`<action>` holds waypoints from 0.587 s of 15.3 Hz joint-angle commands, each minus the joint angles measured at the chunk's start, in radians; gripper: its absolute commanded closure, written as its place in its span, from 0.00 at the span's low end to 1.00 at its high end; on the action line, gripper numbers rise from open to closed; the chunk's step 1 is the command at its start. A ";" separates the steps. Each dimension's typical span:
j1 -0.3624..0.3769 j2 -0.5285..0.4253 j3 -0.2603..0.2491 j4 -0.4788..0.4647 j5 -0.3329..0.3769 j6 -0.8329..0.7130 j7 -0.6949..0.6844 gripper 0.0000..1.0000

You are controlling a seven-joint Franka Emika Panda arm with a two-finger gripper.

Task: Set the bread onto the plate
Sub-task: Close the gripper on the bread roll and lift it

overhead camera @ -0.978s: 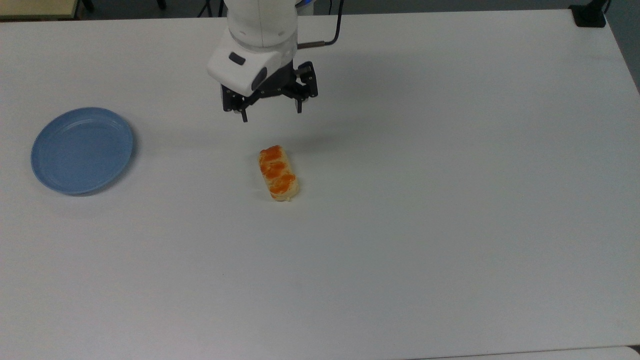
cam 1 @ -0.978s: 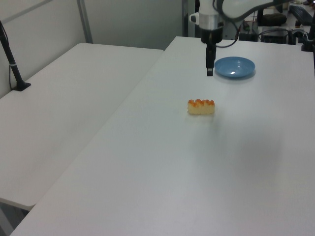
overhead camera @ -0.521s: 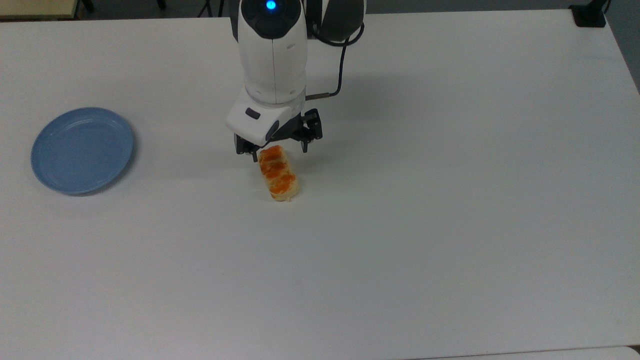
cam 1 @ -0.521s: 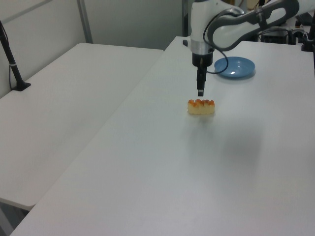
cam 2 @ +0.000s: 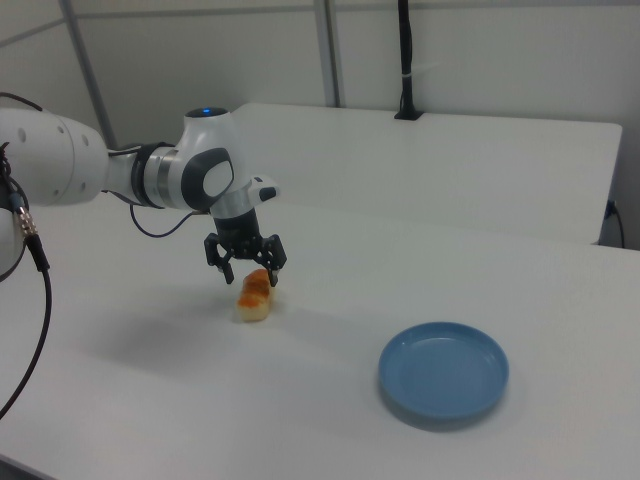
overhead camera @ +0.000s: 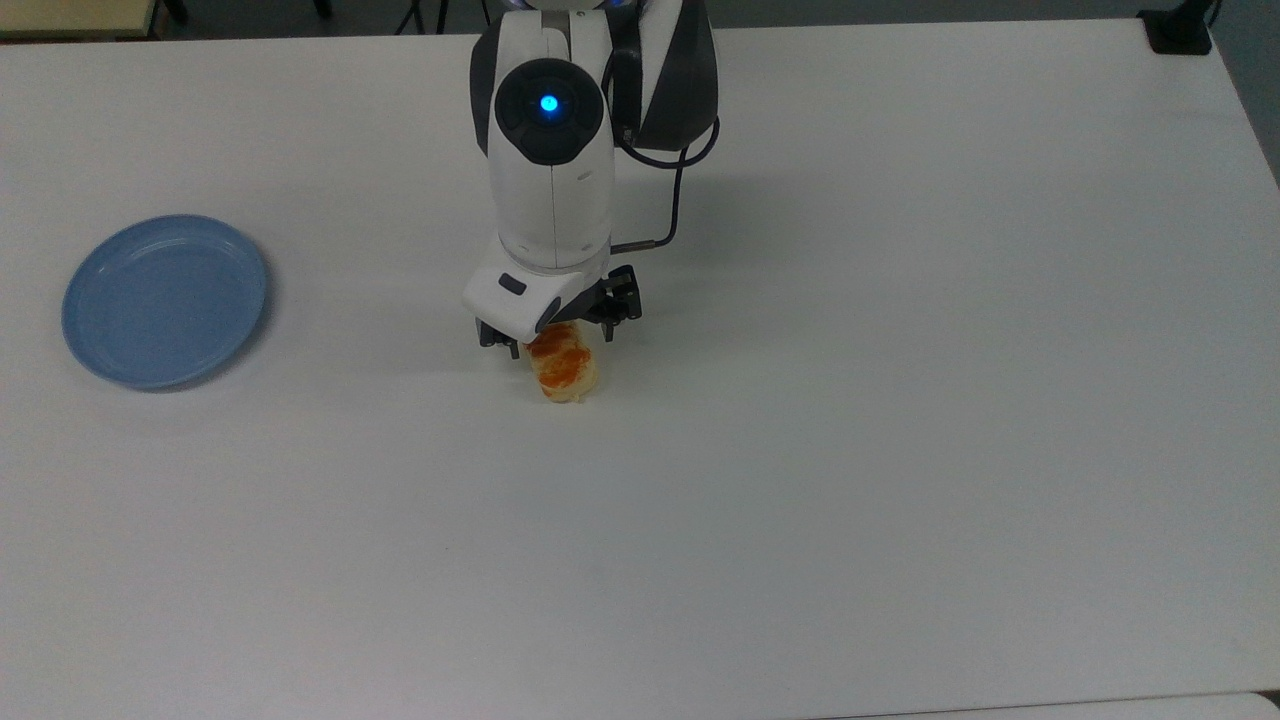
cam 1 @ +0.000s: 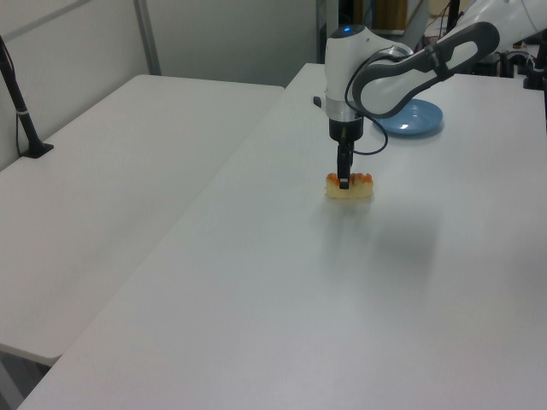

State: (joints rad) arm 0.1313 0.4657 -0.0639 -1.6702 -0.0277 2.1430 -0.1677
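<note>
One second back the gripper (overhead camera: 548, 340) hung well clear above the table (overhead camera: 900, 400); now it's down over the far end of the bread (overhead camera: 563, 370), jaws spread, straddling it, not clamped yet. Bread hasn't moved, still flat on the table mid-surface. Plate (overhead camera: 165, 300) sits empty, well apart at the top view's left. So: grasp imminent, carry still ahead. Right view shows both fingers (cam 2: 228, 270) flanking the bun (cam 2: 254, 293); left view (cam 1: 343, 179) lines them up edge-on, hiding the gap.
</note>
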 commanded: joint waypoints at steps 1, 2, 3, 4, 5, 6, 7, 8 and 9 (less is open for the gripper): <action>0.005 -0.005 -0.002 -0.063 -0.018 0.076 0.017 0.19; 0.004 -0.005 -0.002 -0.069 -0.020 0.084 0.016 0.34; 0.002 -0.005 -0.002 -0.072 -0.020 0.087 0.010 0.46; 0.002 -0.004 -0.002 -0.072 -0.020 0.087 0.010 0.62; 0.001 -0.005 -0.002 -0.071 -0.018 0.087 0.010 0.73; -0.001 -0.010 -0.002 -0.066 -0.017 0.081 0.008 0.79; -0.013 -0.025 -0.002 -0.066 -0.015 0.074 0.008 0.80; -0.025 -0.048 -0.002 -0.065 -0.017 0.066 0.010 0.80; -0.039 -0.068 -0.004 -0.062 -0.017 0.046 0.007 0.80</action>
State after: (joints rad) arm 0.1244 0.4683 -0.0647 -1.7141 -0.0296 2.2070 -0.1677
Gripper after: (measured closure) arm 0.648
